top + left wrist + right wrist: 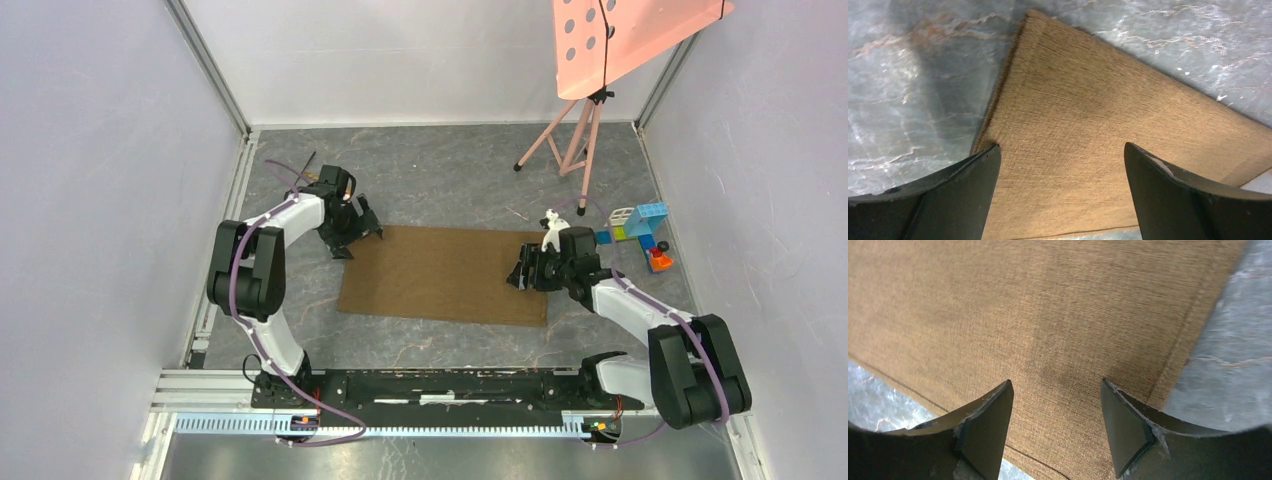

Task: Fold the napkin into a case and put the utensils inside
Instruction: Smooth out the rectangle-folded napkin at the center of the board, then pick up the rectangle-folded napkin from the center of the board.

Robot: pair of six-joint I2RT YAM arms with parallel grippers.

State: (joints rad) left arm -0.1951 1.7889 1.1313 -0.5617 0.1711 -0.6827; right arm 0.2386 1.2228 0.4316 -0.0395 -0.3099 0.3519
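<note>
Napkin (445, 275): plain brown, fine woven grain, darker stitched line just inside its edge; table (440, 180) under it grey marbled, with pale and rust veins. Right of napkin, toy blocks (648, 215) blue, light blue, green, red-orange. Beyond napkin, pink tripod (590, 135) bearing salmon-pink panel (625, 35) dotted with round holes.

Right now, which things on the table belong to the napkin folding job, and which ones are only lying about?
Belong to the job: napkin, left gripper, right gripper; utensils not clearly visible.
Just lying about: toy blocks, pink board on its tripod.
</note>
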